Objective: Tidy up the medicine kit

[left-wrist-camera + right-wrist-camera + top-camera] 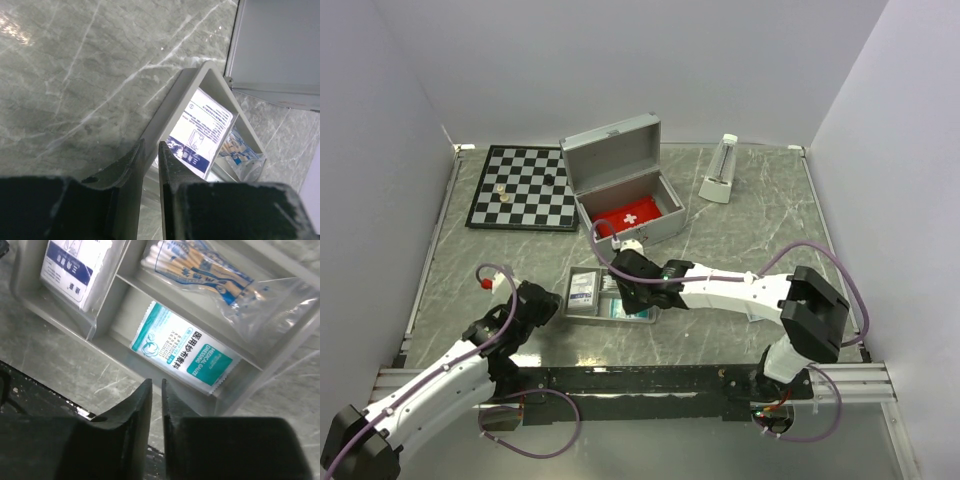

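Observation:
The silver medicine kit (620, 150) stands open at the back, with a red pouch (632, 218) inside; its wall shows in the left wrist view (280, 45). A grey three-compartment tray (610, 319) lies in front of it. The tray holds a white box (202, 127), a bag of cotton swabs (200, 265) and a teal gauze packet (182, 350). My left gripper (151, 150) is partly open beside the tray's left rim (175, 95). My right gripper (156, 385) is shut and empty, just above the tray's near wall (65, 315).
A chessboard (525, 187) with a few pieces lies at the back left. A white upright object (720, 172) stands at the back right. White walls enclose the table. A black strip (640, 378) runs along the near edge.

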`<state>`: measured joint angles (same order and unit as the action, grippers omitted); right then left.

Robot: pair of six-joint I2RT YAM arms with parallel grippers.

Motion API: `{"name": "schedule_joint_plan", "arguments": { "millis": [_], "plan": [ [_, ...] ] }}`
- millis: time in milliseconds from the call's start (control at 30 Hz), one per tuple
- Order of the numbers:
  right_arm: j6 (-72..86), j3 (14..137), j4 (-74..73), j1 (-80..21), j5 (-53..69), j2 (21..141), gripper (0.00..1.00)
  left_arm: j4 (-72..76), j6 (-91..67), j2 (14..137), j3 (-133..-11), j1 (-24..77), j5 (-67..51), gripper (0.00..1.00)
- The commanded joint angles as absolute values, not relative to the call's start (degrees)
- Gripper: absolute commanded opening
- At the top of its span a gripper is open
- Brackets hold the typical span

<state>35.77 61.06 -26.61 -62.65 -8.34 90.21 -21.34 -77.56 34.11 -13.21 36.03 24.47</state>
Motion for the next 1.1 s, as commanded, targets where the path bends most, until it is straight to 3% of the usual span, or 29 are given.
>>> {"name": "schedule_joint_plan", "arguments": {
  "millis": [0, 400, 600, 867, 1067],
  "plan": [
    [33.49, 62.75, -25.05, -63.11, -4.31, 92.89, 0.18, -18.46, -74.72, 34.10, -15.73, 35.95, 21.89, 0.22],
    [34.01, 61.27, -22.77, -61.35, -3.43, 100.28, 0.15, -2.48, -61.44, 34.62, -16.96, 35.86, 7.57, 0.21],
    [34.63, 59.68, -21.88, -61.35, -3.95, 99.32, 0.15, 2.01, -57.57, 47.26, -20.39, 35.95, 2.73, 0.17],
    [34.80, 58.10, -21.36, -61.26, -4.75, 97.56, 0.15, 0.54, -58.09, 60.46, -22.15, 35.95, 4.12, 0.01],
    [35.16, 57.04, -21.09, -61.35, -5.18, 96.51, 0.15, 1.06, -56.34, 63.71, -21.44, 35.95, 5.97, 0.01]
  ]
}}
